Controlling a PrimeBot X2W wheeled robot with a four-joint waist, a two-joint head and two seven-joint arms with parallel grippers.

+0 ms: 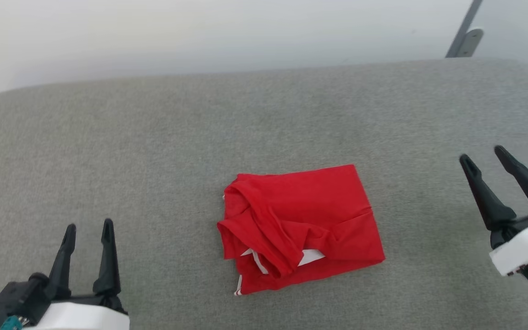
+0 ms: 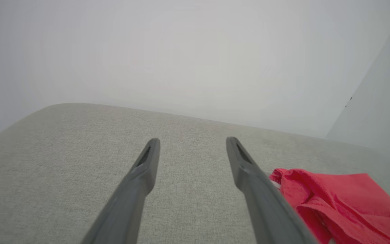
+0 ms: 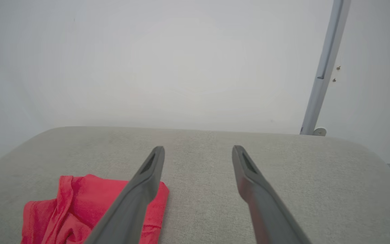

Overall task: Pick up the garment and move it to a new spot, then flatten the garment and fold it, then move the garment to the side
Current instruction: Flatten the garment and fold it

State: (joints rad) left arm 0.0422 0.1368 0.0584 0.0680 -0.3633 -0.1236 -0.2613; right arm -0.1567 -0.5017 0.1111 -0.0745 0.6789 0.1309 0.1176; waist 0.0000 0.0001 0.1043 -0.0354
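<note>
Spread wide and empty: dark two-fingered left gripper [image 1: 89, 224] near the front left corner, right gripper [image 1: 482, 153] near the right edge. Well apart from both, mid-bench toward the front edge of the grey fabric-covered bench [image 1: 154, 137]: bright red soft garment [image 1: 300, 224] with white trim, in a compact rectangle. Probably folded; move aside pending. Calls for pinching all layers together, keeping the fold.

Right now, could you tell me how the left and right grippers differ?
In the head view, the left gripper sits at the lower left, while the right gripper reaches higher at the right edge. The left gripper points almost straight up; the right gripper leans leftward. Both are open, empty and clear of the garment.
</note>
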